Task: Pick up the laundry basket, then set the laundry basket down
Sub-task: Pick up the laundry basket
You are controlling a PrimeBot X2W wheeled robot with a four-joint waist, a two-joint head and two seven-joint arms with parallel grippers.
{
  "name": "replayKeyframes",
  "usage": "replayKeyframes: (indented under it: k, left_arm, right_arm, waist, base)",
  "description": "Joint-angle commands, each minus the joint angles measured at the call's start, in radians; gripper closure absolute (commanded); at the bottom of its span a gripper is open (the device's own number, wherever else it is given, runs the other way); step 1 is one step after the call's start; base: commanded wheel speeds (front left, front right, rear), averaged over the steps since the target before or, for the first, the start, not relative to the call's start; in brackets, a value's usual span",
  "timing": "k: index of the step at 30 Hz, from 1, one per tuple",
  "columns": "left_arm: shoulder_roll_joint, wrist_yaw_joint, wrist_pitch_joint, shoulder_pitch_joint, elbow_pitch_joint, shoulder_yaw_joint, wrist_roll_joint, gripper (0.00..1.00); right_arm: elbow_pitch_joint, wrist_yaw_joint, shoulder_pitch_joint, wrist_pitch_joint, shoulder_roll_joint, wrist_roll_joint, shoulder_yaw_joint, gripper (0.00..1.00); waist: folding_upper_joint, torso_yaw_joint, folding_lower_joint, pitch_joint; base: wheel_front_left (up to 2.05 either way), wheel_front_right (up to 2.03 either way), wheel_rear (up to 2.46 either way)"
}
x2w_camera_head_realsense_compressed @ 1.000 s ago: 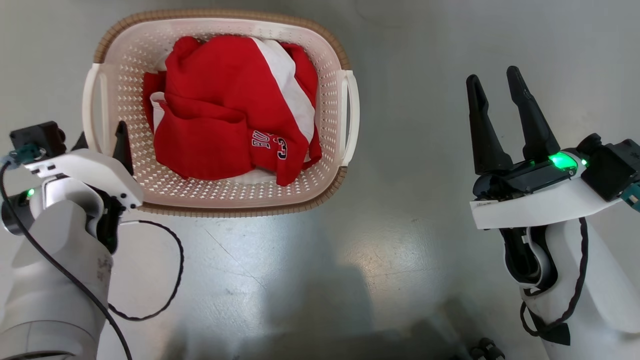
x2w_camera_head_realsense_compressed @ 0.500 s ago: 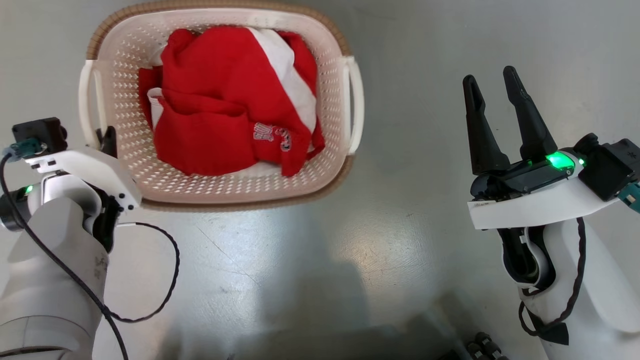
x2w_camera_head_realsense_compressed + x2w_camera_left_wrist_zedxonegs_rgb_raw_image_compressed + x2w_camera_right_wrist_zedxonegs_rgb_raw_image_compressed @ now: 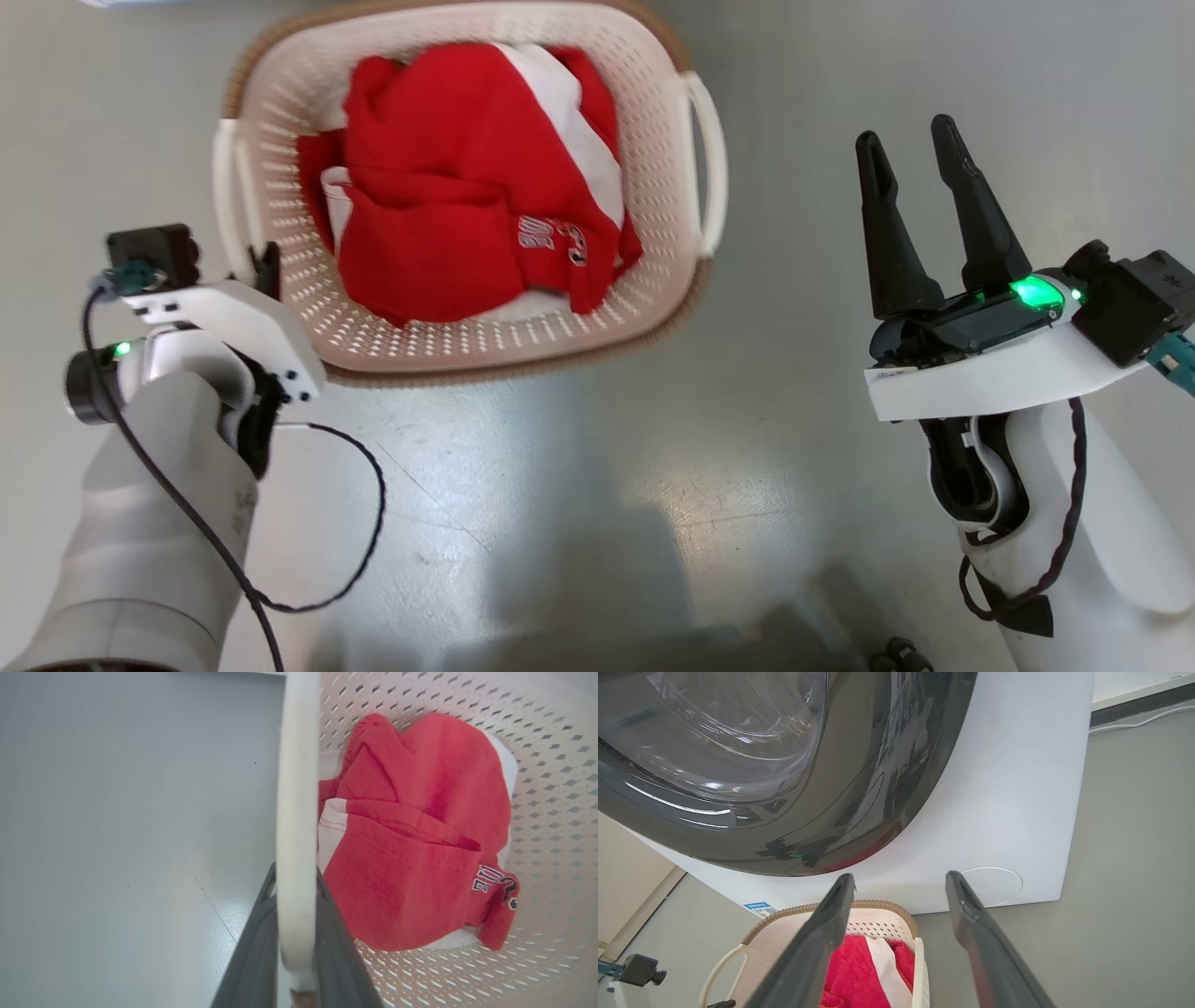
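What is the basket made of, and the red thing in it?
The laundry basket looks like moulded plastic: smooth, cream-white, with even little holes. Its brown rim looks woven, maybe plastic too. The red garment is soft cloth: it folds and wrinkles.

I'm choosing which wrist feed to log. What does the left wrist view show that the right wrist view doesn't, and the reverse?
Left wrist view, not the right: the left hand shut on the white loop handle of the laundry basket, and lettering on the red garment. Right wrist view, not the left: the washing machine and the open right hand. Both: basket, red garment, grey floor.
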Motion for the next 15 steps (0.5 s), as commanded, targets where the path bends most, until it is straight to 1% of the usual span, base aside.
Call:
replayKeyframes:
  k: [1, 9, 15]
  left_arm:
    - [0.024, 0.001, -0.009, 0.054, -0.029, -0.006, -0.027, 1.0]
    - [0.029, 0.001, 0.017, 0.134, -0.093, -0.139, -0.164, 1.0]
    - [0.02, 0.001, 0.016, 0.183, -0.115, -0.204, -0.275, 1.0]
  right_arm:
    - [-0.009, 0.007, 0.02, -0.014, 0.006, 0.01, 0.019, 0.0]
    - [0.004, 0.007, 0.022, -0.014, 0.015, 0.019, 0.034, 0.0]
    - [0.009, 0.007, 0.021, -0.014, 0.019, 0.024, 0.039, 0.0]
  waist:
    - [0.0, 0.0, 0.0, -0.012]
    - [0.0, -0.013, 0.0, -0.055]
    - [0.0, -0.02, 0.0, -0.076]
  base:
    - [0.0, 0.0, 0.0]
    - [0.0, 0.0, 0.0]
    - [0.0, 0.0, 0.0]
